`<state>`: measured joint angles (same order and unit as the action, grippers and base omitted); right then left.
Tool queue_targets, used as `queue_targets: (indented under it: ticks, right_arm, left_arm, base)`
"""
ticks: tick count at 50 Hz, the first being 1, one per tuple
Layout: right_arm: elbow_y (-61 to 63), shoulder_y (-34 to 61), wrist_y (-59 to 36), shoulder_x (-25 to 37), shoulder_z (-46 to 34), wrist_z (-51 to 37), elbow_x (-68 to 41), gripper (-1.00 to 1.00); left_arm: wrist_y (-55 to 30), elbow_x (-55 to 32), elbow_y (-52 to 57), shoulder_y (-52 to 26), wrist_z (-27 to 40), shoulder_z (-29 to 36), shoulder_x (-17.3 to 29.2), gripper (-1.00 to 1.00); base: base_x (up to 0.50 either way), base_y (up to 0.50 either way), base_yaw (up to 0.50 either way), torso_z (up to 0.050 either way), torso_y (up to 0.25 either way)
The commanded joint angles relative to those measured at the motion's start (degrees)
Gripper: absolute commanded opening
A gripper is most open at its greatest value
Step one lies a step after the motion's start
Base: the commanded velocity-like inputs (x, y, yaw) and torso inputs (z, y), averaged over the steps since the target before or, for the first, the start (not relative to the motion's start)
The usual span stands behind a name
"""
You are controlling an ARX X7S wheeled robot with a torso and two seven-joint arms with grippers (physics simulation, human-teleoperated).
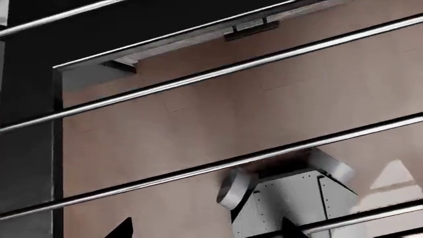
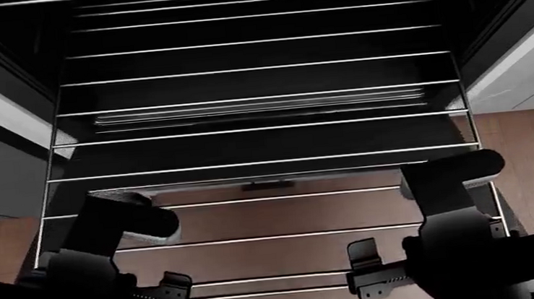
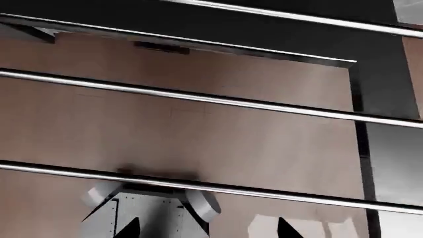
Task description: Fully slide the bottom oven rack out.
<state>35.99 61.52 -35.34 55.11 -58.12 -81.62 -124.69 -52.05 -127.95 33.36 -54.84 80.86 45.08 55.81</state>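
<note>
Seen from your head camera, the bottom oven rack [image 2: 263, 163] stretches far out of the oven [image 2: 10, 92], its silver rods running crosswise from the dark cavity at the top of the view down over the open glass door [image 2: 283, 220] and the brown floor showing through it.

At the left, your left gripper [image 2: 169, 297] sits at the rack's near edge, close to the front rods. Its dark fingers point inward beside the front rod, but whether they pinch it you cannot tell from this angle. In the left wrist view, only two dark fingertips [image 1: 122, 229] show at the frame's edge, well apart from each other, with the rack's rods [image 1: 218, 74] crossing diagonally above the door and the robot's grey base [image 1: 290, 198] visible through the glass.

At the right, your right gripper [image 2: 367, 275] mirrors the left at the same front edge, near the front rod. In the right wrist view, its two fingertips [image 3: 129, 229] are likewise spread apart, one rod [image 3: 198, 187] passing just beyond them over the grey base [image 3: 148, 210]. No rod is seen between the tips in the right wrist view, but in the left one a rod enters the gap at the right fingertip.
</note>
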Motion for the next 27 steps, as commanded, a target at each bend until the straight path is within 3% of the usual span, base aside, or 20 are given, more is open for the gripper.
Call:
queue_targets:
  ticks: [1, 11, 16, 27]
  right_arm:
    - [-3.24, -14.52, 0.43, 5.97, -12.55, -4.9, -7.06, 1.0]
    - [5.8, -16.52, 2.55, 12.93, -15.38, -7.47, -9.27, 1.0]
    - [9.49, -18.27, 3.34, 16.32, -15.75, -4.38, -9.58, 1.0]
    - [10.43, -21.0, 2.88, 16.96, -19.13, -5.67, -10.42, 1.0]
  left_arm:
    - [-0.78, -9.74, -11.73, 13.92, 0.83, 11.36, 3.39, 1.0]
    - [2.06, -13.11, -7.45, 17.08, 0.76, 11.79, 9.07, 1.0]
    - [4.54, -13.77, -4.85, 21.97, -2.47, 12.59, 12.82, 1.0]
    - [4.14, -16.08, -2.61, 26.37, -3.44, 15.86, 14.89, 1.0]
  base:
    - [-0.02, 0.0, 0.0, 0.0, -0.02]
    - [-0.01, 0.0, 0.0, 0.0, -0.017]
    - [-0.01, 0.0, 0.0, 0.0, -0.015]
    - [-0.01, 0.0, 0.0, 0.0, -0.015]
